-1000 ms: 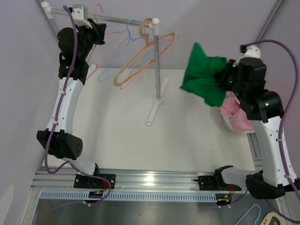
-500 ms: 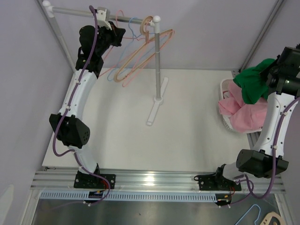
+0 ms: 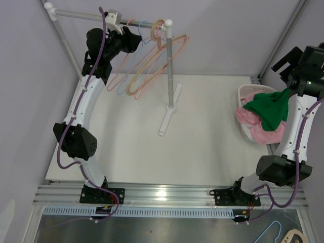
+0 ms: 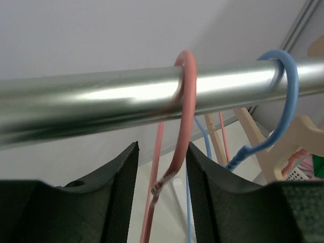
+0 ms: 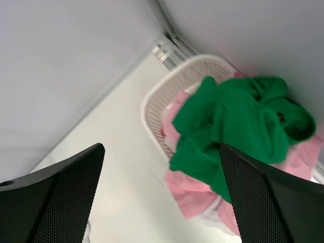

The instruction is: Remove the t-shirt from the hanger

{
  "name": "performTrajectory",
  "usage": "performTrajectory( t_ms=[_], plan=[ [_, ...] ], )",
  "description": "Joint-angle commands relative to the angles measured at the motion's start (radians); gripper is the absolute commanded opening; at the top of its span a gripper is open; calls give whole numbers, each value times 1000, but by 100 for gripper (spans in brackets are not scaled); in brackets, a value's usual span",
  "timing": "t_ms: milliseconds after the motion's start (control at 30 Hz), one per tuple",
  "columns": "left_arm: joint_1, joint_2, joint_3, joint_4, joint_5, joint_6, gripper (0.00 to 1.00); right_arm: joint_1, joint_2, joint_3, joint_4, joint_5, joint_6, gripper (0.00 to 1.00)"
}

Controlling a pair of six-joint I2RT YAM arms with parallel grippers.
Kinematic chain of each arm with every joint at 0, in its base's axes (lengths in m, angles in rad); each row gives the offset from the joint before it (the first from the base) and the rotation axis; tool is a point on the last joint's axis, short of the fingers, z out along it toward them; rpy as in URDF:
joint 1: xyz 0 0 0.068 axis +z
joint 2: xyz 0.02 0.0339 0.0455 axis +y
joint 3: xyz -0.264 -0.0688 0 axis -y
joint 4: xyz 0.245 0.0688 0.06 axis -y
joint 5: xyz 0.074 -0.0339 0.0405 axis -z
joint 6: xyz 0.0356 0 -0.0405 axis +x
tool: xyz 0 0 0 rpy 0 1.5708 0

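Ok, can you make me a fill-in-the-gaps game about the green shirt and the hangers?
The green t-shirt lies on pink clothes in the white ____.
The right gripper above it is ____.
The hanger hook between the left gripper's fingers is ____.
The hook beside it on the rail is ____.
Missing words: basket, open, pink, blue.

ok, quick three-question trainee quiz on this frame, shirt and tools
1. True or false: the green fabric t-shirt hangs on a hanger.
2. The right tool is: A) shut on the shirt; B) wide open, empty; C) out of view.
3. What colour is the wire hanger hook on the metal rail that sits inside the left tool?
Key: 1 false, it lies on the pile in the white plastic basket; 2 B; 3 pink.
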Motion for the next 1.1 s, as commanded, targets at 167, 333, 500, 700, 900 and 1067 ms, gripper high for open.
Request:
performTrajectory(
  t_ms=[167,333,500,700,900,1067],
  plan=[
    [-3,-165,-47,-28,-165,41,56,118,-22,113,16,25,-50,99],
    [0,-291,-171,6,-285,87,85,167,-22,113,36,10,-74,99],
    [1,-465,-280,-44,-403,53,100,209,-43,96,93,-88,-111,99],
    [-8,-744,-495,-154,-561,-55,99,264,-147,-35,196,-286,-143,100],
    [-28,-1025,-834,-171,-469,-175,100,319,-455,-471,419,-358,-59,100],
    [-97,-1178,-1046,-172,-472,-235,99,488,-670,-822,610,-351,-59,100]
  ],
)
